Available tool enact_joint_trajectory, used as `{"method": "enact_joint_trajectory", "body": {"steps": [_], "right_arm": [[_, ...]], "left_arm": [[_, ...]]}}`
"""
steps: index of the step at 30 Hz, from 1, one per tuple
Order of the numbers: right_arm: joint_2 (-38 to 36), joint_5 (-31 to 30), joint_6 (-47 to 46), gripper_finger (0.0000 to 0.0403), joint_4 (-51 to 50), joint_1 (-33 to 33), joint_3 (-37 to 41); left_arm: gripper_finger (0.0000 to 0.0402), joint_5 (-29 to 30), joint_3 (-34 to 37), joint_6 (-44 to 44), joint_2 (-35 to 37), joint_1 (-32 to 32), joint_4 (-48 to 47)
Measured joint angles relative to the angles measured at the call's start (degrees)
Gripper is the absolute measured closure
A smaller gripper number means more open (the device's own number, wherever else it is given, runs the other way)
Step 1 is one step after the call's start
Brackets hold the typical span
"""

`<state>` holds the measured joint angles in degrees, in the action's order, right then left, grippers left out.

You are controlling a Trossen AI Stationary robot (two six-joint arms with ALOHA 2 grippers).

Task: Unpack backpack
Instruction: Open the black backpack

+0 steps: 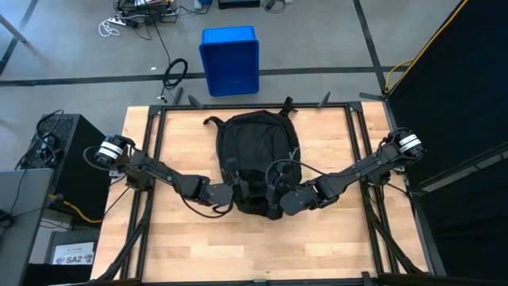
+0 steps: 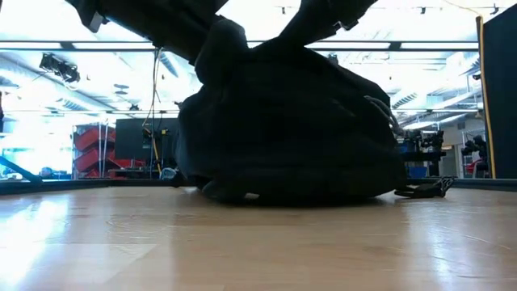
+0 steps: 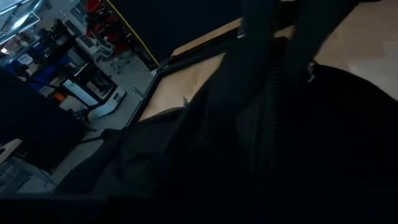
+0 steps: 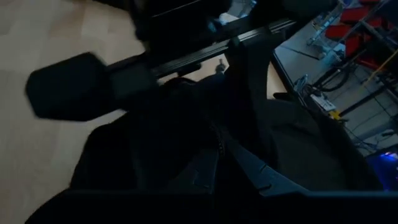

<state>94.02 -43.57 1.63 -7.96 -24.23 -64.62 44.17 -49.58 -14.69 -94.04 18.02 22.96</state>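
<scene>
High view: the backpack [image 1: 255,159] is lying flat in the middle of the table [image 1: 333,246], top opening pointing away from the blue bin [image 1: 230,59] beyond it. Both arms are meeting at the backpack's near end, likely working on the zipper. The left hand [image 1: 232,191] is sitting at the near left edge; its grip cannot be told. The right hand [image 1: 279,199] is pinched shut at the near right edge, whether on fabric is unclear.

Low view: the backpack [image 2: 291,129] is bulging, seemingly not yet emptied.

Wrist views: mostly dark fabric.
</scene>
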Motion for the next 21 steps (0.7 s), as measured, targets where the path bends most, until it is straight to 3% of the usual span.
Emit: {"method": "enact_joint_trajectory", "body": {"steps": [4, 11, 21], "right_arm": [[0.0, -0.6, 1.5, 0.0403, -3.2, -1.1, 0.0], [-4.1, -4.1, -1.0, 0.0362, -10.4, -6.5, 0.0], [-5.7, -4.0, -26.5, 0.0281, -28.2, -11.3, 0.0]], "left_arm": [[0.0380, 0.2, 0.0, -1.4, 0.0, 0.0, -0.1], [0.0400, 3.0, 0.0, 0.2, 0.0, -0.1, -0.1], [0.0401, 3.0, 0.0, 0.2, 0.0, -0.1, 2.8]]}}
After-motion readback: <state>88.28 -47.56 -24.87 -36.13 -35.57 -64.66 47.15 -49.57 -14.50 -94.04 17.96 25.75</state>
